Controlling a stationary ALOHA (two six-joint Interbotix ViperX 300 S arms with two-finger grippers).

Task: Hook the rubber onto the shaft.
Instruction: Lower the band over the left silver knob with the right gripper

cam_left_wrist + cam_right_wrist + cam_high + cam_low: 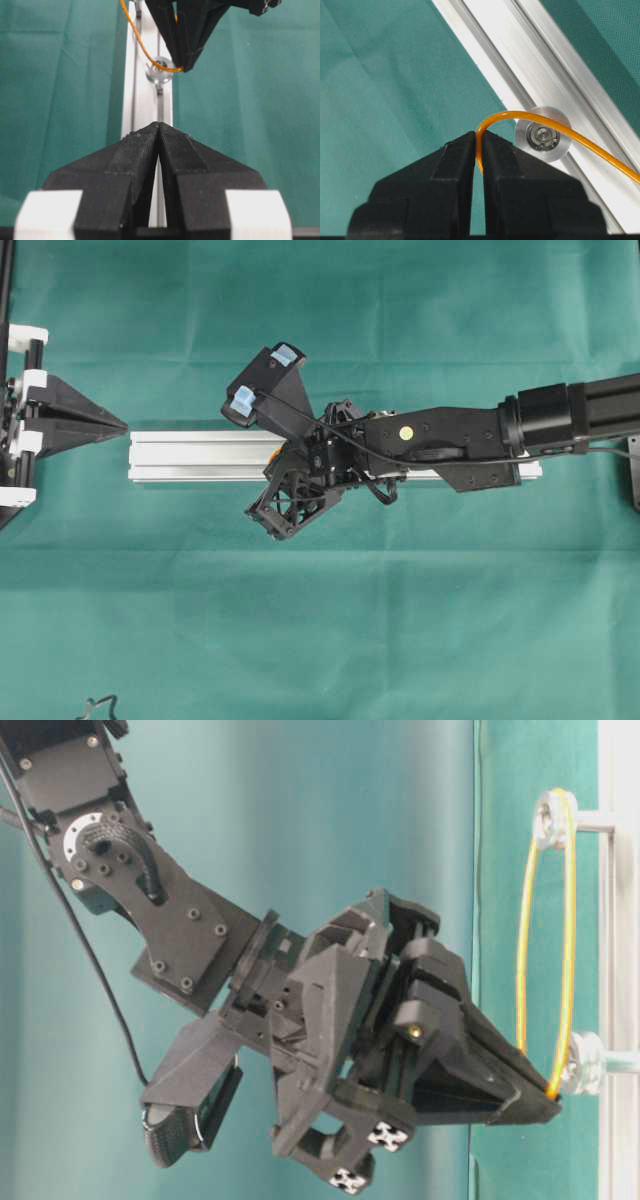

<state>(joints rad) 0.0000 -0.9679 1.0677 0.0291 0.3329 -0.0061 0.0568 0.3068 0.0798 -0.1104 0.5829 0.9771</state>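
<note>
Green cloth (320, 640) covers the whole table, and a long aluminium rail (200, 457) lies across its middle, running from near the left edge toward the right.

On the rail, the rubber (568, 950) is a thin orange band, glossy and pulled taut into a narrow, elongated loop. One end goes round a far shaft (552, 818); the other end bends over a near shaft (543, 133), a small silver flanged pulley standing up from the rail. From there the band curves down into the tips of the right gripper (477, 150), whose jaws are pressed together on the strand just beside the pulley.

That right arm (560, 418) reaches in from the right edge along the rail, its wrist rolled so the gripper sits tilted, pointing down at the near shaft.

At the left edge the left gripper (159, 131) rests level, jaws closed on nothing, aimed along the rail and well apart from the band.
</note>
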